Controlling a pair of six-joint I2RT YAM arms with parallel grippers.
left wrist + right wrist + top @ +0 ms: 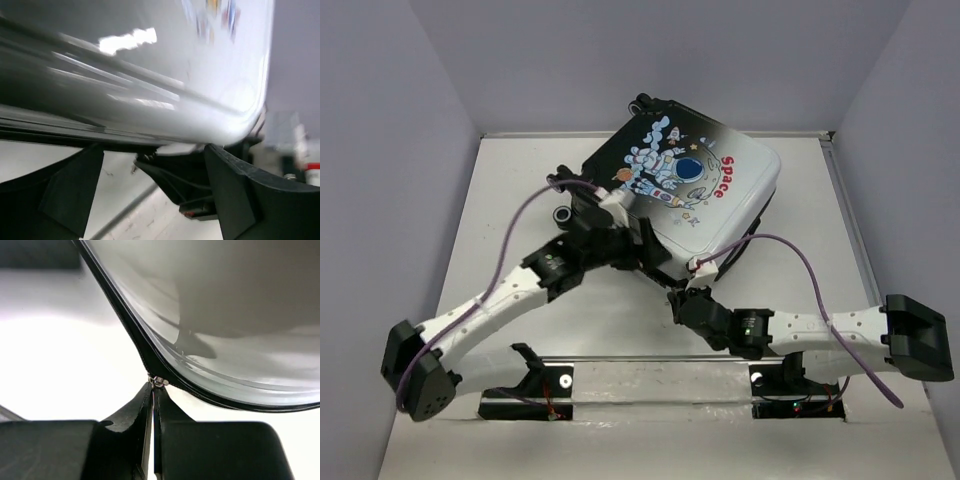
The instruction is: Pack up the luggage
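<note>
Where the white table (820, 190) meets pale grey walls (390, 150), you have the luggage (705, 180) lying closed at the upper centre of the top view. Your left gripper (152, 172) stands wide apart by the near edge of its shell. Your right gripper (154, 390) is pinched together on the zipper pull (158, 381).
</note>
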